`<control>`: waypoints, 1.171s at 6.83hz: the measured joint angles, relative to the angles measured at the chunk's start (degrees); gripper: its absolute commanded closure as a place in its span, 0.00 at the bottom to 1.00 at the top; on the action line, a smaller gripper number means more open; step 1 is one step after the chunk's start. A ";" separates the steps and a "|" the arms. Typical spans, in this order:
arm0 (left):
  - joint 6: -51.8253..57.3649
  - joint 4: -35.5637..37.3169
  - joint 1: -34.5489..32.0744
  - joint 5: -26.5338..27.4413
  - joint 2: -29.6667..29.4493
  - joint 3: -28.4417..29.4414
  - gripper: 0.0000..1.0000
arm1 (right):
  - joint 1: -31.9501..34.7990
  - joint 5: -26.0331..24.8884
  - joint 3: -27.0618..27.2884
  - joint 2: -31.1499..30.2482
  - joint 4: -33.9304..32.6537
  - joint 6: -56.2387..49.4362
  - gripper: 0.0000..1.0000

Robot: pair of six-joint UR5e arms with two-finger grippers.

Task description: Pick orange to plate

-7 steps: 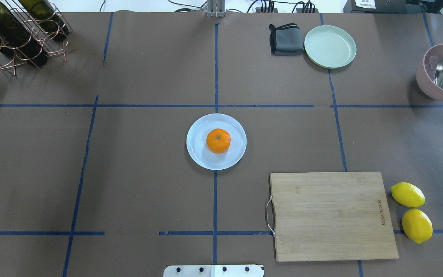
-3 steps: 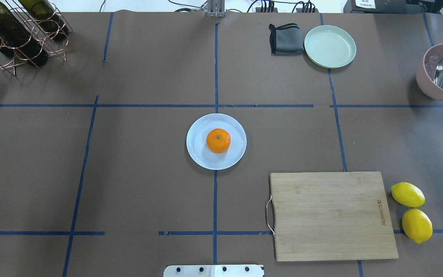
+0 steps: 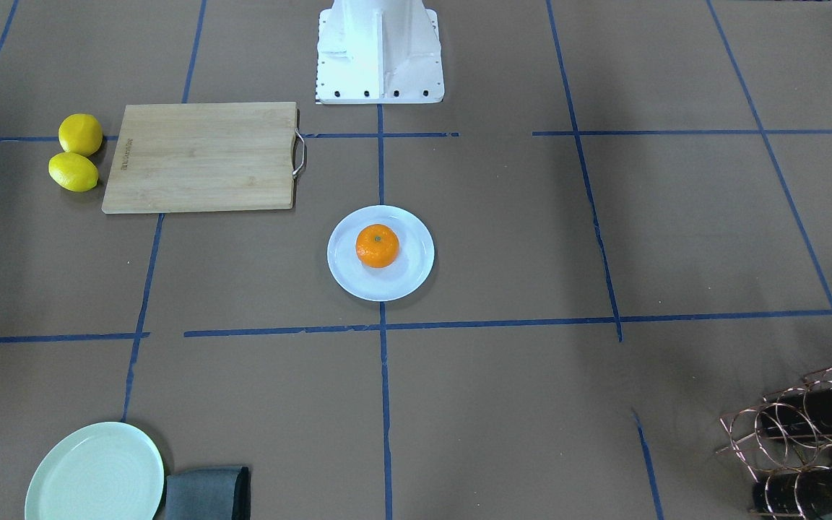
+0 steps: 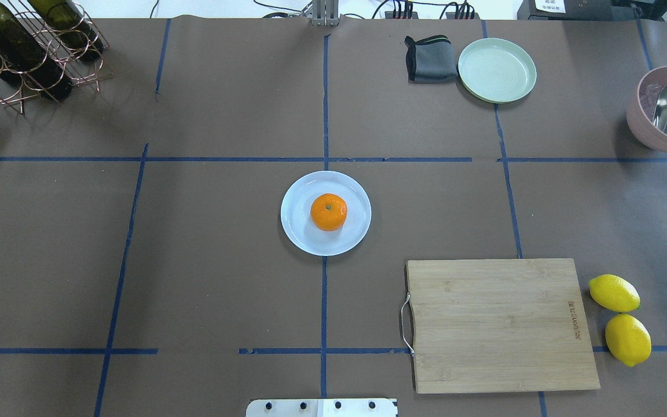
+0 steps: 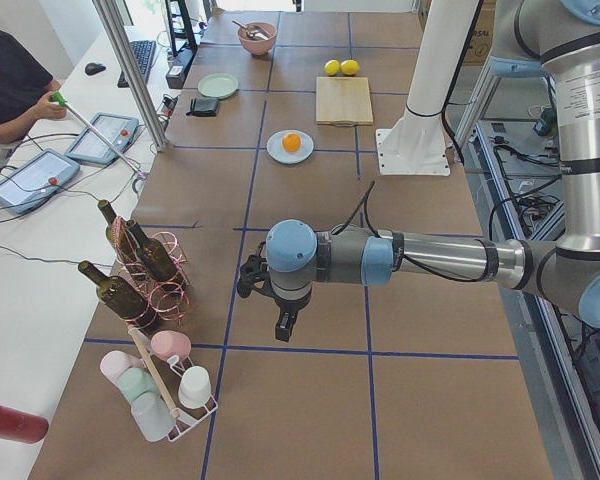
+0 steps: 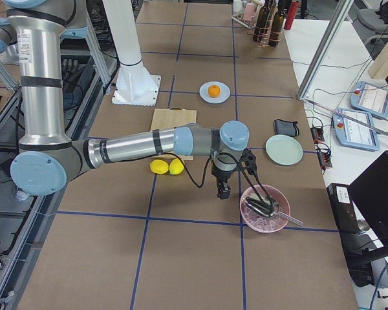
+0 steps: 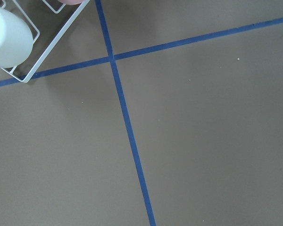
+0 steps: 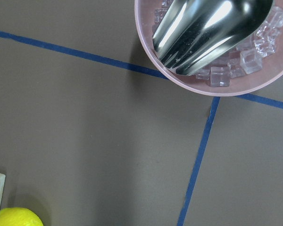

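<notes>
Bright, even light from overhead falls on the matte brown table (image 4: 223,231), leaving only soft, short shadows: a thin one under the plate (image 4: 299,231) and a darker one beside the pink bowl (image 8: 193,87). The metal scoop (image 8: 207,28) glares with white streaks. Every view is sharp, though the front-facing view shows broad, faint dim bands.

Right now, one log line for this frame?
orange on plate | left gripper near cup rack | right gripper by ice bowl | grip states unclear
</notes>
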 measured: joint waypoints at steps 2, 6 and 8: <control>0.29 0.80 0.01 3.02 -2.45 0.02 0.00 | 0.01 0.00 0.13 0.23 0.00 0.00 0.00; -2.04 4.98 0.01 5.20 -5.50 0.80 0.00 | -0.05 -0.04 -0.24 1.05 -0.06 1.03 0.00; -5.48 5.09 -0.03 4.94 -5.13 2.24 0.00 | -0.04 -0.04 -0.43 1.11 -0.01 3.18 0.00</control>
